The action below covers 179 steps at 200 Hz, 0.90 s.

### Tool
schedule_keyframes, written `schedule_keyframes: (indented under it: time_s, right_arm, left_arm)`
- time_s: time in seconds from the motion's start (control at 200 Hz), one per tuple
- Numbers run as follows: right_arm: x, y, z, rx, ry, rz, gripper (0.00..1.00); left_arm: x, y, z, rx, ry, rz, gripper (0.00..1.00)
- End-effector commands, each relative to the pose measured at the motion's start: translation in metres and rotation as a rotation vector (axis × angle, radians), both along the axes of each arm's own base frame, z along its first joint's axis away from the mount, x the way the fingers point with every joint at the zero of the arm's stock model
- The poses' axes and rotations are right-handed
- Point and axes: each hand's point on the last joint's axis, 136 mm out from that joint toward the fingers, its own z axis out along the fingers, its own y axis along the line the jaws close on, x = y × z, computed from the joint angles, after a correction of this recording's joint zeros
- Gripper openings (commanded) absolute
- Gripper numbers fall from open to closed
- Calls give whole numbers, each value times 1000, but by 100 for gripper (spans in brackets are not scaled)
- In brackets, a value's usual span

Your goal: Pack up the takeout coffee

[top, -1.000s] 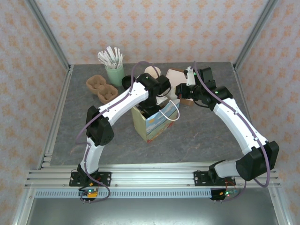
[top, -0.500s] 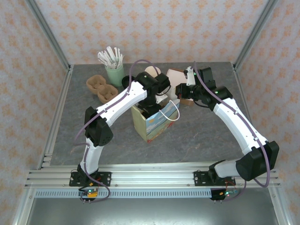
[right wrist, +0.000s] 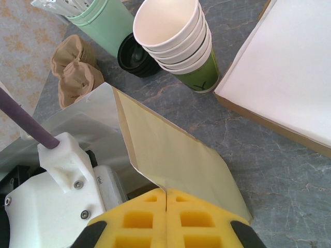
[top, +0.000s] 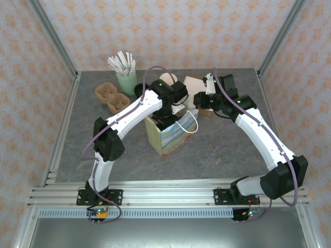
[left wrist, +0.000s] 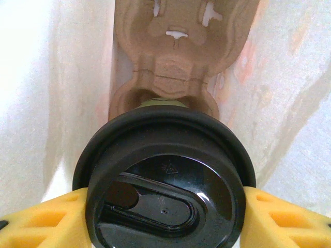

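Observation:
The takeout coffee (left wrist: 165, 175), seen from above by its round black lid, hangs inside the printed paper bag (left wrist: 51, 77). My left gripper (left wrist: 164, 206) is shut on it, a yellow finger (left wrist: 46, 217) pressing each side of the lid. Below the cup, a brown pulp carrier (left wrist: 176, 57) lies on the bag's bottom. In the top view the left gripper (top: 166, 114) reaches down into the bag (top: 170, 135). My right gripper (right wrist: 166, 194) is shut on the bag's rim flap (right wrist: 170, 150), holding the mouth apart.
Behind the bag stand a stack of cream cups (right wrist: 178, 41), a mint-green tumbler of white sticks (right wrist: 108, 23), black lids (right wrist: 135, 54) and spare brown carriers (right wrist: 75, 70). A flat white box (right wrist: 289, 67) lies to the right. Frame posts stand at the table's sides.
The left arm's elbow has shifted very slightly. Both grips are unchanged.

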Motion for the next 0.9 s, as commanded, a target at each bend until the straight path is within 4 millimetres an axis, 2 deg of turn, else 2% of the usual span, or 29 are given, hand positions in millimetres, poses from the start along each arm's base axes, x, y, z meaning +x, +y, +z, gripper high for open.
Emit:
schedule_keyframes:
  time_s: [0.0,0.891]
  right_arm:
    - [-5,-1,-11,-37,40,1,3]
    - [-4,-1,-11,-37,42,-1,3]
  left_arm:
    - [6,6,4,-4,-27,9,56]
    - [6,5,2,-6,-24,6,56]
